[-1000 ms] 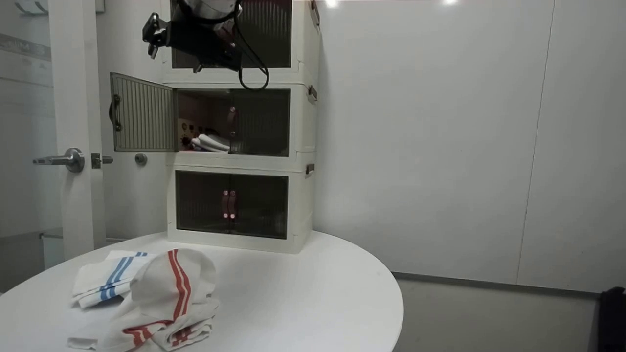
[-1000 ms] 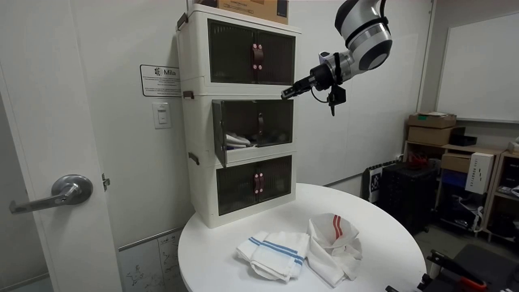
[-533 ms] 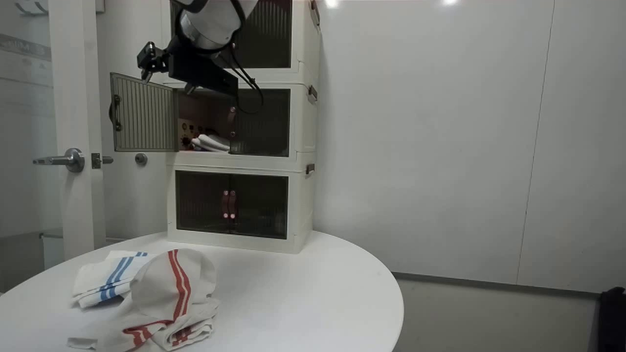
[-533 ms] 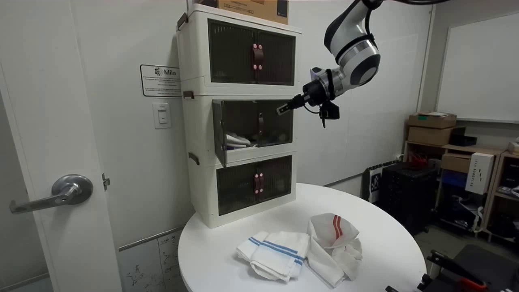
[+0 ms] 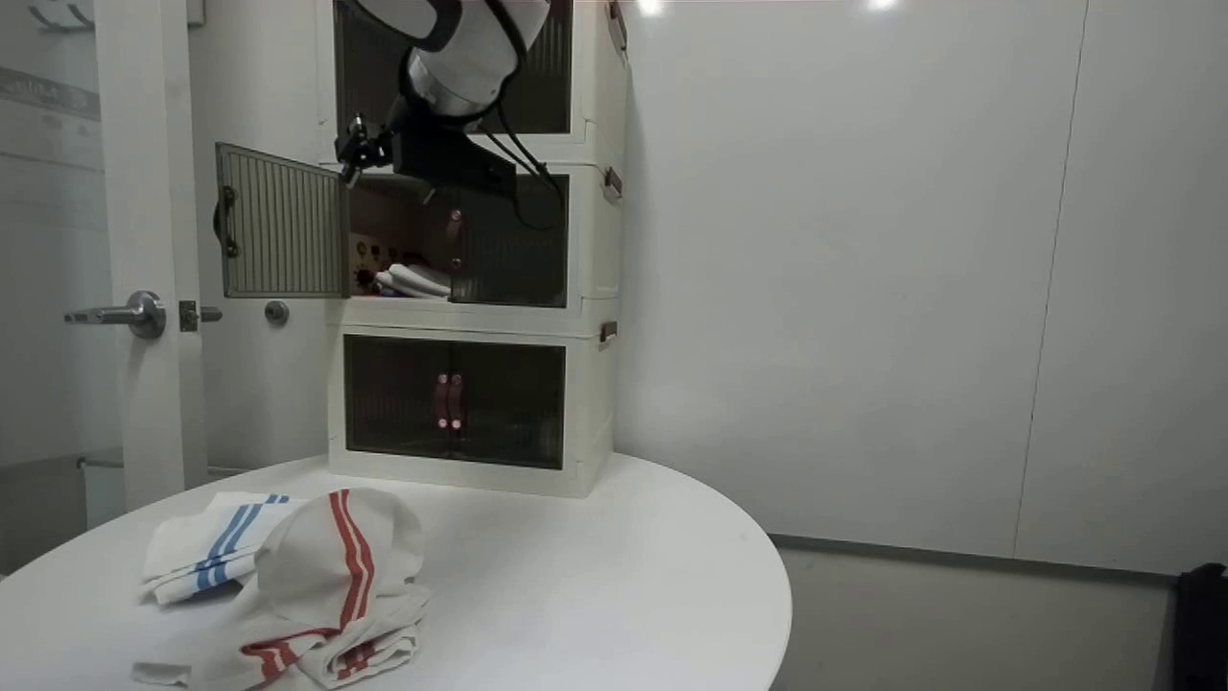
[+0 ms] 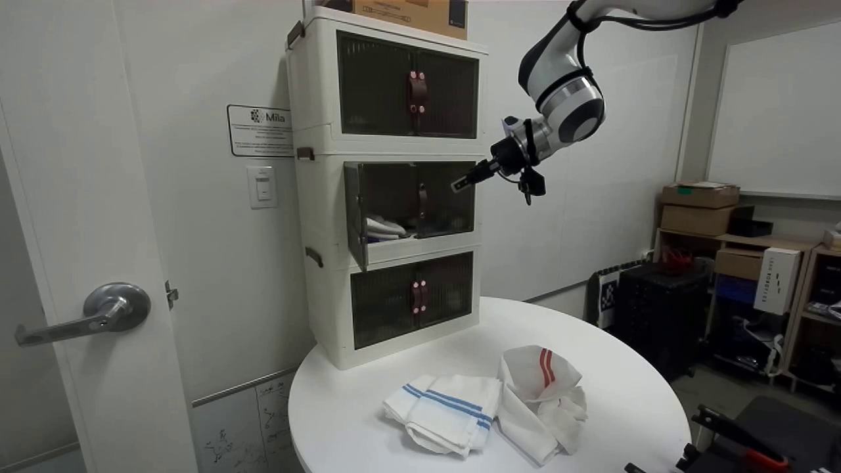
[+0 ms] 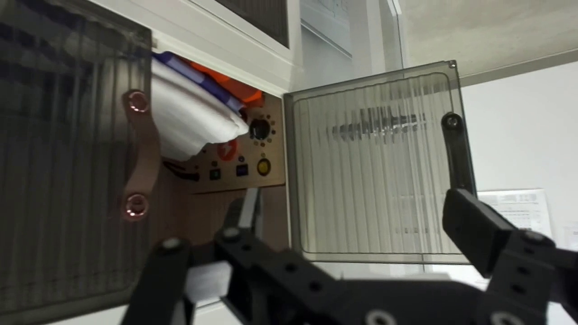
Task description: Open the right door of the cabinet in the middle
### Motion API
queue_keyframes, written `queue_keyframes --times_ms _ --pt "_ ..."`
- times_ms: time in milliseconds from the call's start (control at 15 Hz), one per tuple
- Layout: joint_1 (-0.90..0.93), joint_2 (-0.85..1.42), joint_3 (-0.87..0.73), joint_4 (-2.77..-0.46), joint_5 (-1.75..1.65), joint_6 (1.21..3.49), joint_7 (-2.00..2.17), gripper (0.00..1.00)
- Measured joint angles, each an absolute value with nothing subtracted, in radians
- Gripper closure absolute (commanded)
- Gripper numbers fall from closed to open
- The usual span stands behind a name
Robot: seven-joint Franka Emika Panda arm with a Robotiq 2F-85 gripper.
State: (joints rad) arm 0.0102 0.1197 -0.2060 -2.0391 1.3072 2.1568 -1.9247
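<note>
- At the far left of an exterior view stands a white room door [image 6: 59,249] with a metal lever handle [image 6: 108,314].
- Next, on the wall [image 6: 217,223], comes a sign [image 6: 261,135] reading Mila, and just below it a light switch [image 6: 263,188].
- Then comes the cabinet [image 6: 322,207], white and boxy, the middle of 3 stacked units, with the top unit [image 6: 310,89] over it and the bottom unit [image 6: 328,309] under it.
- The cabinet's left door [image 6: 357,213] is swung outward. Inside lies a white bundle [image 6: 384,227]; in the wrist view a tan panel [image 7: 276,144] with a black knob [image 7: 259,130] shows near it.
- To the right of the bundle, the right door [image 6: 450,213] sits flush in the cabinet's front, closed, with a strap handle [image 6: 422,200] along its left edge.
- Lower down, on a round white table [image 6: 348,407], a blue-striped towel [image 6: 453,410] lies folded.
- Well above that towel hangs the hand [image 6: 462,184], tilted downward before the cabinet. It is unclenched: in the wrist view its 2 fingers [image 7: 476,230] are spread well apart. How near they are to the right door, I cannot tell.
- Just right of the blue-striped towel, a red-striped towel [image 6: 545,394] lies crumpled on the table.
- Higher up, the robot arm [image 6: 571,98] slants down from the upper right to the hand.
- Beyond the table stand a black case [image 6: 657,309] and then shelving [image 6: 769,242] with cardboard boxes [image 6: 700,197] on top; a whiteboard [image 6: 778,108] hangs at the far right.
</note>
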Motion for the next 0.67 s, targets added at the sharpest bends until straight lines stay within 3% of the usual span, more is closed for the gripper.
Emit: queue_keyframes --times_ms 667 --pt "-0.025 0.274 -0.126 -1.871 1.209 2.366 -1.72 0.0"
